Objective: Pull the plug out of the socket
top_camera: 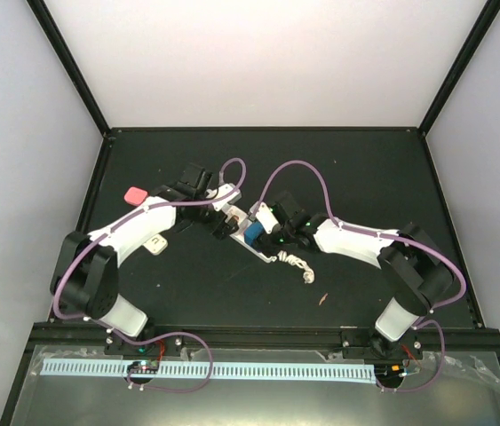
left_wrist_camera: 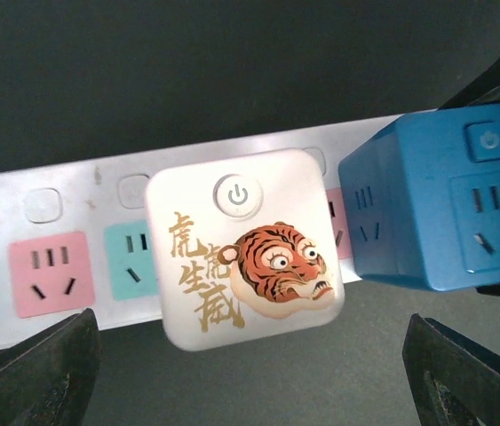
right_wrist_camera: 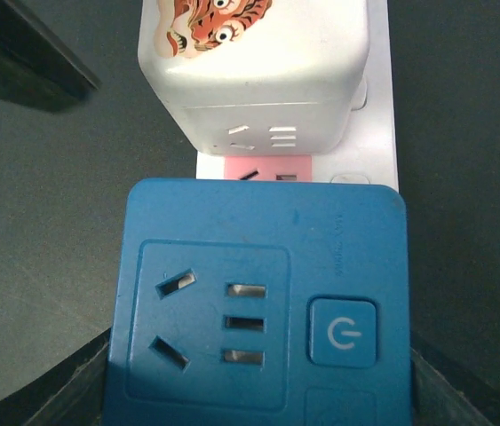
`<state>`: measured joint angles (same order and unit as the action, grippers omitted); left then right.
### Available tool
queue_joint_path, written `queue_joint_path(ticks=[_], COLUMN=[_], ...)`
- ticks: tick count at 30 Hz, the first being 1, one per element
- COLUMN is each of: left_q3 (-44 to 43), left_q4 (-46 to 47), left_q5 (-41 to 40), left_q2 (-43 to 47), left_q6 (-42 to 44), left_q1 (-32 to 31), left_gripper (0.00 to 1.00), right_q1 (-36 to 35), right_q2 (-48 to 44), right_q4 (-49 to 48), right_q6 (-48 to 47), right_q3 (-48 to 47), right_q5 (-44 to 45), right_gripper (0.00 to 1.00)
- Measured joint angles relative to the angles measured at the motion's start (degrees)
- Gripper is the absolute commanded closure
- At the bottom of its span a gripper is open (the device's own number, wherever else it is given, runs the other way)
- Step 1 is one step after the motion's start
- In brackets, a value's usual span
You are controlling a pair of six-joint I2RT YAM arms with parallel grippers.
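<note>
gold chinese characters, 虎虎生威, run down the top of the white cube plug beside a cartoon orange tiger head, below a round grey button with a power symbol. the blue cube plug carries the same power symbol on a square button next to its own five-slot outlet face. faint raised lettering beside that button is too small to read.

both cubes sit plugged into the socket, a long white strip lying aslant at the middle of the black table. it runs from far left to near right, with its bundled white cord at the near right end. the white cube is the one further left, the blue one is just beside it, and a pink outlet face shows in the gap between them. further along the strip, teal, pink and blue outlet faces show their slots, with small white square buttons above them.

the left gripper stands wide, its dark fingers on either side of the white cube and clear of it. the right gripper is drawn in narrower around the blue cube, with a finger flush against each of two opposite sides.

a pink block lies at the far left of the table. a white block lies nearer, left of the strip.
</note>
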<state>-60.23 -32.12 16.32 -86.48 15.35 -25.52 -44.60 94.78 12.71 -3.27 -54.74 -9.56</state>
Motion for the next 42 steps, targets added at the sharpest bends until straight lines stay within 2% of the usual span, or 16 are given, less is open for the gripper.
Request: queue_joint_path(ticks=[9,14,18,24,31,42], left_q3=[-1.27,-2.10,-3.45,-4.15,-4.17,-5.95], left_q4=[0.00,0.20,0.13,-0.39,-0.94,-3.15], left_q5=[-0.61,-1.55,-2.73,-3.48,-4.11,-3.26], left_q2=[-5.38,-6.34,-7.85,-8.09,-7.65,-3.06], left_q6=[-1.09,-1.73,-2.56,-3.26,-3.41,-3.41], left_q1=[-1.49,-1.84,-1.86,-1.88,-1.86,-1.97], left_gripper=[0.14,0.26,0.40,0.49,0.53,0.53], right_q1=[-0.02,-0.02,-0.02,-0.02,-0.02,-0.22], right_q2=[0.42,0.68,0.68,1.07,1.70,2.82], right_q4=[-0.94,-1.25,-1.27,-1.73,-2.05,-2.69], right_q6=[0.24,0.42,0.42,0.61,0.59,0.61], right_q3=[0.00,-0.11,-0.11,-0.35,-0.83,-1.77], right_q5=[0.00,0.00,0.02,0.04,-0.02,0.15], right_gripper=[0.45,0.47,0.50,0.57,0.62,0.65])
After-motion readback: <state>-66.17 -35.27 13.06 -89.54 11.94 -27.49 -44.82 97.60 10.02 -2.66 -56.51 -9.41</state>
